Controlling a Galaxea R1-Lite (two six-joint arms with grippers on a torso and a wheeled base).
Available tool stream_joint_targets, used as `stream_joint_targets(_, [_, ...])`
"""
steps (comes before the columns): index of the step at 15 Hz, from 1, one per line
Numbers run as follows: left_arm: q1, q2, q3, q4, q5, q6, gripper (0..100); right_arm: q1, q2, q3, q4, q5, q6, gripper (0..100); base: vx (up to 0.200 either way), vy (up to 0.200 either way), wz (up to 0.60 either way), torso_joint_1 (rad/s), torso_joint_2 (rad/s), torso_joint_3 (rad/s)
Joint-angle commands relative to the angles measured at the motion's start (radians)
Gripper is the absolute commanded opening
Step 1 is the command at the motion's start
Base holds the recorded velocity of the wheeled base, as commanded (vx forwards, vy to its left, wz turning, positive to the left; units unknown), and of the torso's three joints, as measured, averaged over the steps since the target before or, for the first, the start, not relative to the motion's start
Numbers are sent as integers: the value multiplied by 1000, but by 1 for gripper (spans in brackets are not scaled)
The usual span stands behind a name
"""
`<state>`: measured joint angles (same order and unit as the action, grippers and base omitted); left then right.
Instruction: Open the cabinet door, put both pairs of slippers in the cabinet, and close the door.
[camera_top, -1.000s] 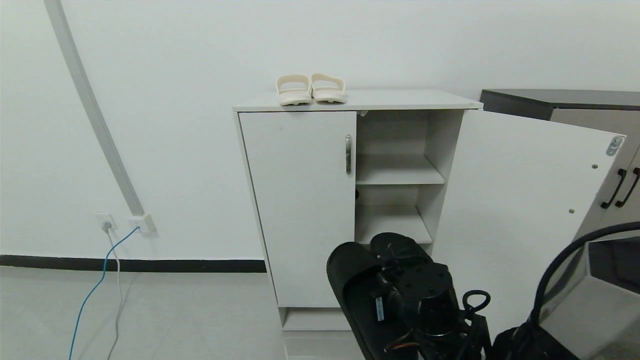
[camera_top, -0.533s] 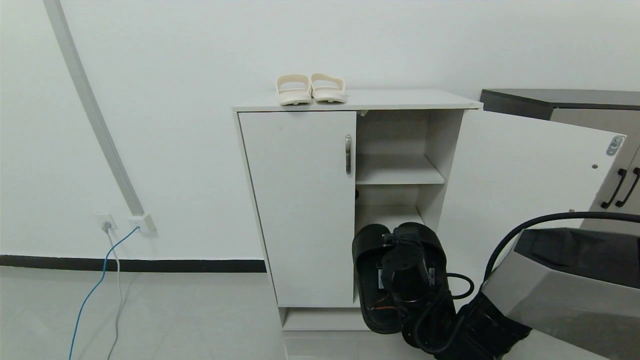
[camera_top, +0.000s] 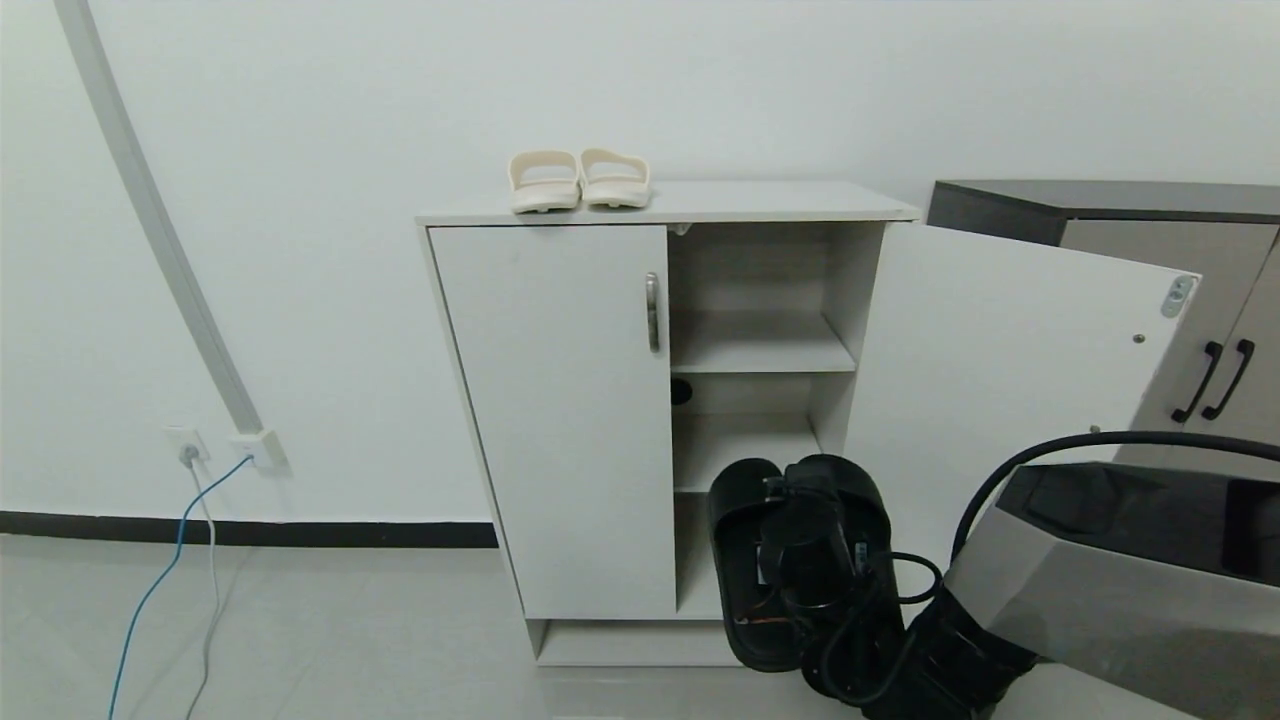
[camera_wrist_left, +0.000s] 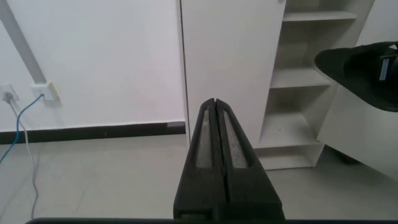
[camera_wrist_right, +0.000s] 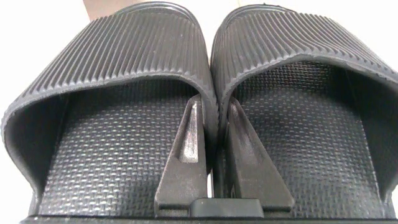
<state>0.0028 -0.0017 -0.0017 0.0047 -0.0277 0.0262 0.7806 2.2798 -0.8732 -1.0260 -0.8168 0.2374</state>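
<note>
A white cabinet (camera_top: 560, 420) has its left door shut and its right door (camera_top: 1000, 390) swung wide open, baring two shelves (camera_top: 755, 345). A beige pair of slippers (camera_top: 580, 180) rests on its top. My right gripper (camera_wrist_right: 213, 137) is shut on the black pair of slippers (camera_top: 800, 540), pinching their touching inner walls. It holds them soles-down (camera_wrist_right: 137, 149) just in front of the cabinet's lower opening. My left gripper (camera_wrist_left: 216, 124) is shut on nothing and hangs low, facing the cabinet (camera_wrist_left: 230, 62) from the left front.
A grey cabinet (camera_top: 1150, 230) with black handles stands behind the open door. A wall socket with a blue cable (camera_top: 160, 580) sits at the lower left. Open tiled floor (camera_top: 300, 640) lies left of the white cabinet.
My right arm has swung the black slippers right to the cabinet's lower opening. The head camera has then shifted, so the cabinet now sits further left.
</note>
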Motion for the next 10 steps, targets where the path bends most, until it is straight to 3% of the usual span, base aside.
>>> stream_joint_targets(1, [0,3,0,0,0,0,0,-6,15,-6,0,1,0,0,0,0,0,0,0,0])
stream_joint_targets(5, [0,3,0,0,-1,0,0,0,21,-23,0,45,2,0,0,0,0,0,0,0])
stream_joint_targets(7, [0,2,0,0,0,0,0,8,60,-86,0,113,-1,0,0,0,0,0,0,0])
stream_joint_targets(10, [0,2,0,0,0,0,0,-1,119,-147,0,119,-1,0,0,0,0,0,0,0])
